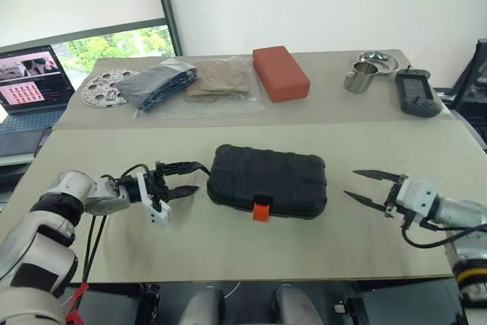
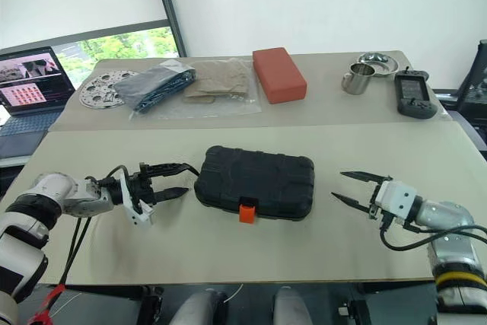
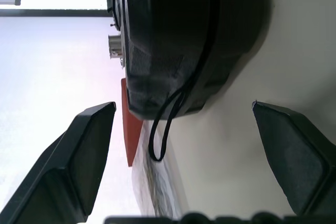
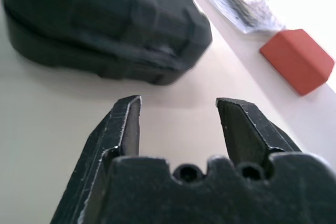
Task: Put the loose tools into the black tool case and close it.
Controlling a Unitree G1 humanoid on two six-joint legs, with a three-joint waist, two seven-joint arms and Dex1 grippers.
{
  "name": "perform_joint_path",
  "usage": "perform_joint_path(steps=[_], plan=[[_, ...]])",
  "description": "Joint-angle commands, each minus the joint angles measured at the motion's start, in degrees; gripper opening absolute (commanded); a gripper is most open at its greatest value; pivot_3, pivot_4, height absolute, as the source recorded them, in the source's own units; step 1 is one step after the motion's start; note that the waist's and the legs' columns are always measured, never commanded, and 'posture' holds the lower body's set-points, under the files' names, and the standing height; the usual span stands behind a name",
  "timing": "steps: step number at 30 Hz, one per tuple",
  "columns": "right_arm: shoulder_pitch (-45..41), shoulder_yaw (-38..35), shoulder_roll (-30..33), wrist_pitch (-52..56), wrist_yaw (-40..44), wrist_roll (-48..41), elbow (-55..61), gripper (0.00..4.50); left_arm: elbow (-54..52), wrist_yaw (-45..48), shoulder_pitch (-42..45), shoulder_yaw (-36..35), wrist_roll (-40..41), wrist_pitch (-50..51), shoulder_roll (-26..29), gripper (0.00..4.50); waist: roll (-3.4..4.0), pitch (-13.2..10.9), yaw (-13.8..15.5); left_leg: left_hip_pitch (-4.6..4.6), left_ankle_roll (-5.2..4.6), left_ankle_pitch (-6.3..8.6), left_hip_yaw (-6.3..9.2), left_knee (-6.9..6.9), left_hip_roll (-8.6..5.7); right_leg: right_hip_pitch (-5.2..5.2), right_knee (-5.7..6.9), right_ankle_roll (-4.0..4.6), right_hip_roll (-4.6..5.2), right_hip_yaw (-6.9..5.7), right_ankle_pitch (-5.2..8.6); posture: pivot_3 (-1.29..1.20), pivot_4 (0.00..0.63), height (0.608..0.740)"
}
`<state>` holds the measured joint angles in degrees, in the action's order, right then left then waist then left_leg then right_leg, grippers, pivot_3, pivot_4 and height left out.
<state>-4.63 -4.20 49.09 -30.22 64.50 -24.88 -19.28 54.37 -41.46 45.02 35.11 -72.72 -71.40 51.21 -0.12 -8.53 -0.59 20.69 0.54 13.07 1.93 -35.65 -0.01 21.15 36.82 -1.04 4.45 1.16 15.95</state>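
The black tool case (image 1: 268, 180) lies shut in the middle of the near table, its small orange latch (image 1: 261, 209) on the side facing me. My left gripper (image 1: 196, 177) hovers just off the case's left end, open and holding nothing; a thin black cord loop (image 3: 160, 129) hangs from that end. My right gripper (image 1: 351, 183) stands open and apart from the case's right end, pointing at it (image 4: 105, 19). The loose tools are out of view.
On the far table sit a red block (image 1: 280, 72), a bagged dark blue cloth bundle (image 1: 158, 84), a tan bagged bundle (image 1: 221, 78), a steel cup (image 1: 359, 78), a black handheld device (image 1: 417, 93) and a perforated disc (image 1: 103, 87). A laptop (image 1: 30, 78) stands far left.
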Motion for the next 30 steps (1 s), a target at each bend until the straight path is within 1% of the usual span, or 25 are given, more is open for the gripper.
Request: perform_joint_path(steps=[1,2,4,5,7,9,11,13,15,17,20,23,25,27,30], plan=[[8.50,-2.74,3.82,16.63,-2.11,-7.08,17.79,2.70,9.67,6.53,2.23,-4.07,11.76,-3.61,-0.90,4.47,-0.02,0.00,0.15,0.05,0.00,0.00,0.00,0.00,0.00,0.00,-0.02,0.00,0.01,-0.01,0.00,0.00,0.150,0.707],[12.61,-2.45,5.70,21.57,-1.69,-8.66,23.00,2.70,14.84,14.12,3.44,-8.02,19.49,-3.75,-3.07,4.47,-0.01,0.01,0.19,0.05,0.00,0.00,0.00,-0.01,0.00,0.00,-0.03,-0.01,0.01,-0.02,0.01,0.00,0.150,0.707],[17.76,-1.91,7.76,27.69,-1.05,-9.84,30.22,2.70,21.82,31.20,5.04,-17.36,35.50,-0.93,-7.89,4.47,0.00,0.02,0.59,0.10,0.00,0.00,-0.04,-0.10,-0.04,0.01,-0.01,-0.04,0.05,-0.10,0.03,0.00,0.150,0.707],[19.22,-1.48,8.20,30.61,-1.40,-10.49,33.12,2.70,22.81,41.59,5.59,-22.64,44.05,2.92,-10.63,4.47,-0.01,0.02,0.87,0.12,0.00,0.00,-0.04,-0.19,-0.06,0.01,-0.01,-0.06,0.03,-0.21,0.04,0.00,0.150,0.707],[20.35,-0.92,8.13,35.04,-2.22,-11.10,37.24,2.70,20.83,59.87,6.50,-30.40,57.59,11.73,-14.72,4.47,-0.13,0.05,0.92,0.24,0.00,-0.01,-0.12,-0.32,0.00,0.03,-0.03,-0.43,-0.04,-0.41,0.25,0.00,0.150,0.707],[20.50,-0.09,7.55,38.31,-2.31,-11.46,40.30,2.70,17.36,73.27,7.60,-35.44,67.18,20.21,-17.85,4.47,-0.14,0.05,0.67,0.28,0.01,-0.01,-0.12,-0.38,0.01,0.02,-0.01,-0.45,-0.06,-0.40,0.25,0.00,0.150,0.707],[19.73,0.87,6.82,40.80,-2.49,-11.45,41.92,2.70,14.01,81.71,8.73,-38.09,72.98,27.21,-20.15,4.47,-0.16,0.06,0.24,0.28,0.01,-0.02,-0.13,-0.35,0.04,0.02,-0.01,-0.45,-0.12,-0.40,0.25,0.00,0.150,0.707],[16.52,4.43,4.89,43.10,-2.73,-10.09,42.55,2.70,9.45,91.17,11.26,-39.29,78.80,36.89,-24.57,4.47,-0.21,0.05,-0.17,0.33,0.01,-0.02,-0.09,-0.32,0.06,0.02,0.00,-0.45,-0.16,-0.40,0.25,0.00,0.150,0.707],[13.12,7.46,2.94,45.66,-3.20,-9.06,42.65,2.70,5.78,98.19,12.59,-39.05,82.06,43.99,-27.94,4.47,-0.21,0.06,-0.17,0.35,0.00,-0.02,0.00,-0.41,0.04,0.01,0.01,-0.45,-0.18,-0.43,0.25,0.00,0.150,0.707],[10.07,9.14,0.88,46.31,-4.07,-7.08,41.30,2.70,3.35,102.12,12.96,-38.19,82.97,48.85,-29.77,4.47,-0.19,0.07,-0.25,0.36,0.00,-0.02,0.02,-0.49,-0.02,0.00,0.03,-0.46,-0.16,-0.40,0.25,0.00,0.150,0.707],[3.81,9.93,-3.29,44.71,-7.94,-2.00,35.01,2.70,2.62,108.46,13.43,-35.43,82.17,54.86,-32.14,4.47,-0.25,0.08,-1.04,0.36,-0.02,-0.01,0.00,-0.43,-0.02,0.00,-0.02,-0.46,-0.23,-0.31,0.25,0.00,0.150,0.707],[-3.25,9.34,-7.24,40.18,-13.30,5.39,25.85,2.70,3.70,111.67,12.99,-32.72,79.80,56.02,-32.71,4.47,-0.26,0.07,-1.59,0.26,-0.04,-0.02,0.03,-0.43,0.00,0.01,0.03,-0.46,-0.27,-0.30,0.25,0.00,0.150,0.707],[-7.41,8.49,-9.11,38.36,-15.40,8.00,20.83,2.70,4.61,112.13,12.74,-31.60,78.50,55.90,-32.87,4.47,-0.27,0.06,-1.82,0.26,-0.11,-0.07,0.04,-0.42,0.03,0.03,0.06,-0.44,-0.33,-0.25,0.22,0.00,0.150,0.707],[-14.23,7.32,-11.76,35.22,-20.21,11.31,12.17,2.70,5.56,112.64,12.71,-30.79,77.66,56.40,-33.22,4.47,-0.29,0.05,-1.97,0.18,-0.18,-0.10,0.03,-0.39,0.01,0.03,0.12,-0.44,-0.30,-0.24,0.22,0.00,0.150,0.707],[-19.77,6.46,-13.99,31.83,-23.90,14.46,3.85,2.70,6.11,112.74,13.04,-30.61,77.21,56.70,-33.65,4.47,-0.27,0.06,-1.85,0.21,-0.20,-0.12,0.04,-0.36,0.02,0.12,0.18,-0.36,-0.32,-0.20,0.17,0.00,0.150,0.707]])
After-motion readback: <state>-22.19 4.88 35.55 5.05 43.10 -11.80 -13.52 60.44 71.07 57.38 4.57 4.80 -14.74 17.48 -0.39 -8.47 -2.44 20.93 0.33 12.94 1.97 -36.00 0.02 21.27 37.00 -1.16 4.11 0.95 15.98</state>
